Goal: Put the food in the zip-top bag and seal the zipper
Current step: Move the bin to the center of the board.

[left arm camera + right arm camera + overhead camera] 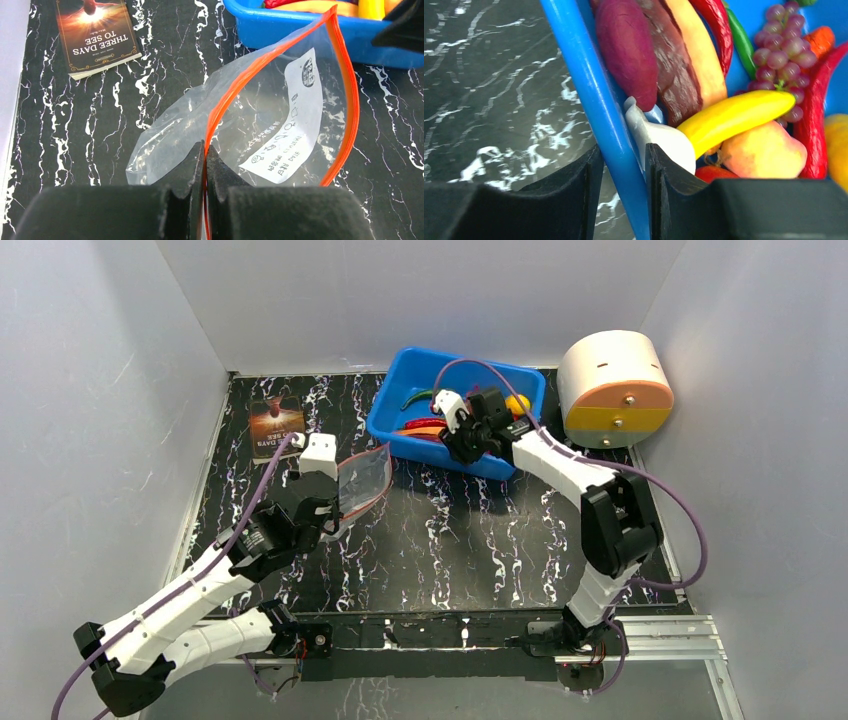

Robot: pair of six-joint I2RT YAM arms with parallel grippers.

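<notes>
- My left gripper is pinched tight on the bag's zipper, and the bag's mouth gapes toward the tub.
- My right gripper straddles the tub wall, jaws pressed against both sides.
- The food lies inside the tub.

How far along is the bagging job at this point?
Done: the left claw pinches the zipper, holding the zip-top bag with its mouth open. In hand: the right claw grips the wall of the blue tub, not any food. Left: everything else; the bag looks empty, the food lies in the tub, and the zipper is unsealed.
</notes>
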